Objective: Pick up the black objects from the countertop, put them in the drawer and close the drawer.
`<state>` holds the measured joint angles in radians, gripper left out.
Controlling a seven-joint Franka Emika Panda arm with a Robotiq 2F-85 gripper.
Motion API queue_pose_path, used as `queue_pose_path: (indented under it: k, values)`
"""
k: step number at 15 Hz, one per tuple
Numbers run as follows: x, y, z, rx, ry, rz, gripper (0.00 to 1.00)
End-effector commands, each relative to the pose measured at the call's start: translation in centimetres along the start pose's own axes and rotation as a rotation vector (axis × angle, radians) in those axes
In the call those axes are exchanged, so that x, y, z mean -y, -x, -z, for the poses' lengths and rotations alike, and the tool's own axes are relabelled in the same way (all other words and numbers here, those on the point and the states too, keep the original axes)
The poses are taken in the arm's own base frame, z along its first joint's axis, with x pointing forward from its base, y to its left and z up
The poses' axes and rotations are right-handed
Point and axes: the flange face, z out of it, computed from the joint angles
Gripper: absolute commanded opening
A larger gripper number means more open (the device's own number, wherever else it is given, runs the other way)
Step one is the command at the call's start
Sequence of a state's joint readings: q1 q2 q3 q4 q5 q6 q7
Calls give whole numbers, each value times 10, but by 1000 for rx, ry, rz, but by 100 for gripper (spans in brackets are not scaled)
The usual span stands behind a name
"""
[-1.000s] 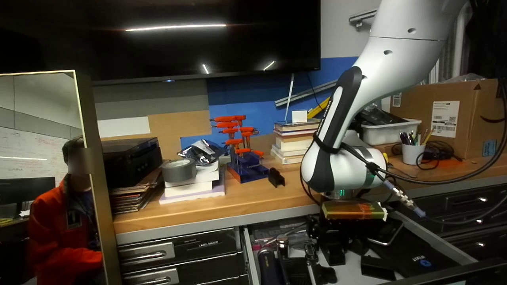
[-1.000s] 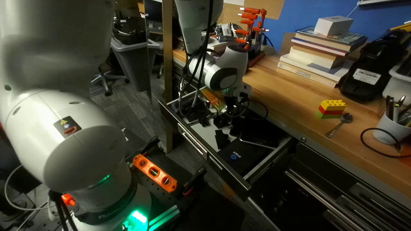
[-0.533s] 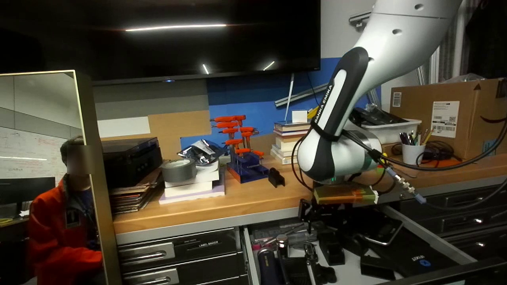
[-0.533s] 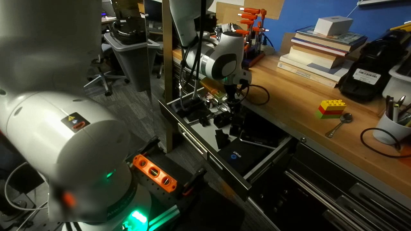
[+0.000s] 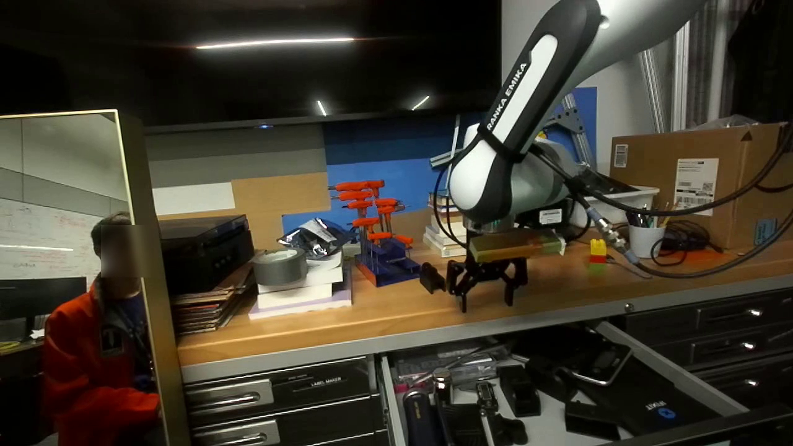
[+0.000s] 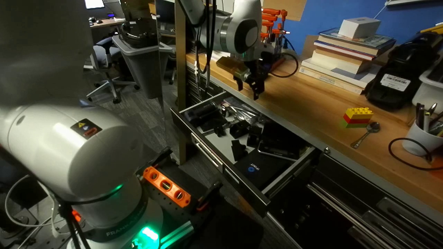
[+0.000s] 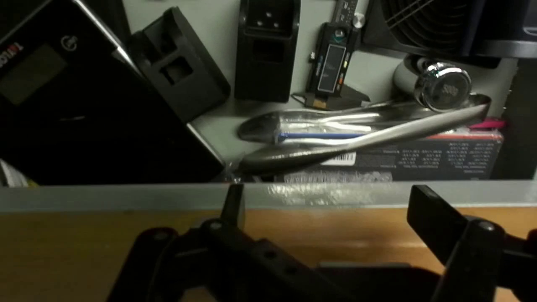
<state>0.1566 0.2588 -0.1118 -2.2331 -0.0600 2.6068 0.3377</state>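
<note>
One small black blocky piece (image 5: 432,278) sits on the wooden countertop (image 5: 310,331), beside the hex-key rack; it does not show in the exterior view with the arm's base. My gripper (image 5: 486,303) is open and empty above the countertop's front part, just right of that piece in the picture. It also shows open in an exterior view (image 6: 247,92) and in the wrist view (image 7: 325,199), fingers wide apart. The drawer (image 6: 207,152) is pulled open below. Several black pieces lie in it, such as one (image 5: 519,390) beside the caliper and another (image 6: 238,150) near the drawer front.
A rack of red hex keys (image 5: 384,263) stands behind the black piece, with taped books (image 5: 300,294) left and stacked books (image 6: 341,62) behind. Toy bricks (image 6: 358,117), a spoon (image 6: 367,135) and a pen cup (image 6: 422,138) stand farther along. The drawer holds tools and a scale.
My gripper has risen out of the drawer and moved back over the countertop, toward the black piece there. The drawer and the pieces in it look unmoved.
</note>
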Motion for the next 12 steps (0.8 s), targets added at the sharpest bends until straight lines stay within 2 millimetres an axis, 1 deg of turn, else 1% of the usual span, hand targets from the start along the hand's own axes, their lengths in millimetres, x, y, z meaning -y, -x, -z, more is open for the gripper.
queue_pose_path:
  k: [1,3,6,9,12]
  values:
    - [10,-36,37,-28,11,24,100]
    - [15,-56,46,-29,4,34,100]
    - [23,-83,52,-24,-5,56,100]
    - [29,-106,48,6,-25,83,100]
    - [37,-125,39,31,-55,129,100]
